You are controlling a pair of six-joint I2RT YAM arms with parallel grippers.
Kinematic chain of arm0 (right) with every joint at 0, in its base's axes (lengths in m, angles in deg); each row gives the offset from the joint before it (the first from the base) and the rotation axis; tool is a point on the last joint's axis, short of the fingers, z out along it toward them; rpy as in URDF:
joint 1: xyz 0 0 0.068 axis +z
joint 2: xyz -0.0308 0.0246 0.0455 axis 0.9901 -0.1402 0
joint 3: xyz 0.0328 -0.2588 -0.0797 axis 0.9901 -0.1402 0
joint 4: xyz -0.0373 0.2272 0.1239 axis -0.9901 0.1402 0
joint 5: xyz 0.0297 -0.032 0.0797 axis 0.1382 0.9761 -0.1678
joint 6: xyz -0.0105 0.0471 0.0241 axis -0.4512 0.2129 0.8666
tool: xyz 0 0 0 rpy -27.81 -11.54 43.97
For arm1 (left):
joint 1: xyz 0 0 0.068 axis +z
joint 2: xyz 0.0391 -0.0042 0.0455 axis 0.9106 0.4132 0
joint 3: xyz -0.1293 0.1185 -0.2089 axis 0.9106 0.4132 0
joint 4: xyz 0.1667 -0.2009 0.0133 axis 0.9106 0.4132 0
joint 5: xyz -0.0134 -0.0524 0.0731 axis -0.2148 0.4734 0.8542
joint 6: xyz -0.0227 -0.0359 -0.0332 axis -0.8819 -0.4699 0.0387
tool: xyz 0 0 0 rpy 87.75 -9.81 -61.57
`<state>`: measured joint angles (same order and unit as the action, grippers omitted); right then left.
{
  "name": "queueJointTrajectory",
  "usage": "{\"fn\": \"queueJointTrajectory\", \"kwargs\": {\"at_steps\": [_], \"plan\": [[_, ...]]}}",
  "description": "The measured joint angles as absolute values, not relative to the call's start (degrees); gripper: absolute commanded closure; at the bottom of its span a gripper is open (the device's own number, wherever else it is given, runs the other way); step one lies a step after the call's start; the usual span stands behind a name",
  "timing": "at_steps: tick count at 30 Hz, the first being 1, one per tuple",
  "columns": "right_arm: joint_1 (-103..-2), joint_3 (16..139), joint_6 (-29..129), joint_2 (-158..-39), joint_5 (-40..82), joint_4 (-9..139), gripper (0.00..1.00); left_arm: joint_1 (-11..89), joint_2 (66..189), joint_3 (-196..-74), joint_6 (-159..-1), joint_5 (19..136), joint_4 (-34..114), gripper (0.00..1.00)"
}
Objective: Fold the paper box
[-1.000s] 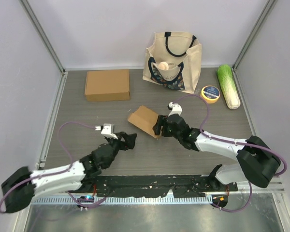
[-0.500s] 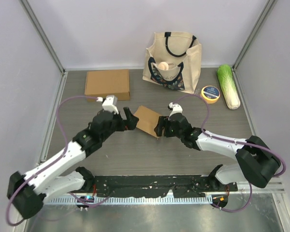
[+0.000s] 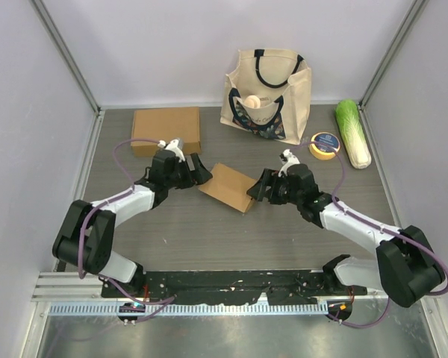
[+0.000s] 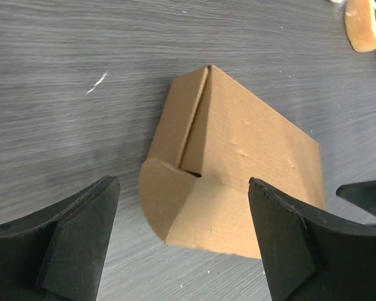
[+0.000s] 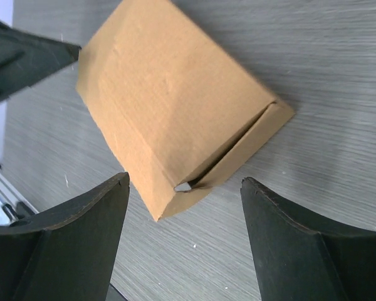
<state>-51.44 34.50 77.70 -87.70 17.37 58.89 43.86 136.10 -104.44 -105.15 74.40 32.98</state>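
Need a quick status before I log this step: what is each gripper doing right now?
Left gripper: open, holding nothing.
Right gripper: open, holding nothing.
The paper box lies on the table between them, not gripped.

Robot body, itemised from the black base rail:
- Left arm, right arm, bolted to the rail: white link shells, black joint housings.
- Left claw, right claw: matte black, two broad wedge fingers each.
- Purple cable looped along each arm.
- Small white wrist block behind each claw.
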Motion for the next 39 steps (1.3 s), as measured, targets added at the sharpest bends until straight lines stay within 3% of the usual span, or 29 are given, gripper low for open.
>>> {"fn": "queueJointTrajectory", "kwargs": {"at_steps": [4,8,13,16,20,23,28,30,34,39], "plan": [[-56.23,34.48,80.32,-87.33,15.19,58.54,0.24,43.75,139.76,-104.44,-105.50,71.87,27.53,0.25],[-57.80,34.50,80.98,-90.39,13.37,56.02,0.29,43.75,142.51,-103.08,-105.76,71.30,24.93,0.42],[-57.71,34.02,81.20,-97.23,10.07,51.50,0.31,43.57,144.04,-100.18,-106.83,70.86,21.92,0.50],[-57.67,33.32,81.09,-99.17,9.63,49.84,0.32,43.20,143.97,-98.65,-107.33,70.71,18.70,0.48],[-57.67,32.12,80.26,-99.83,9.94,49.33,0.34,43.18,142.25,-96.39,-107.64,70.62,17.61,0.30],[-57.67,32.12,79.17,-100.22,10.27,49.55,0.34,43.00,139.93,-96.11,-107.66,70.56,21.26,0.22],[-57.69,32.49,77.83,-100.22,10.20,49.88,0.34,42.94,133.92,-97.66,-108.60,70.60,27.47,0.20],[-57.89,33.04,77.72,-100.53,9.48,50.08,0.38,42.94,132.61,-99.41,-108.75,70.71,28.32,0.19],[-58.54,34.92,77.86,-103.04,8.10,49.29,0.56,43.29,132.50,-102.56,-109.39,70.69,28.37,0.21],[-60.20,35.44,78.36,-104.35,6.20,47.06,0.67,44.34,135.73,-102.82,-111.33,70.08,27.53,0.20]]}}
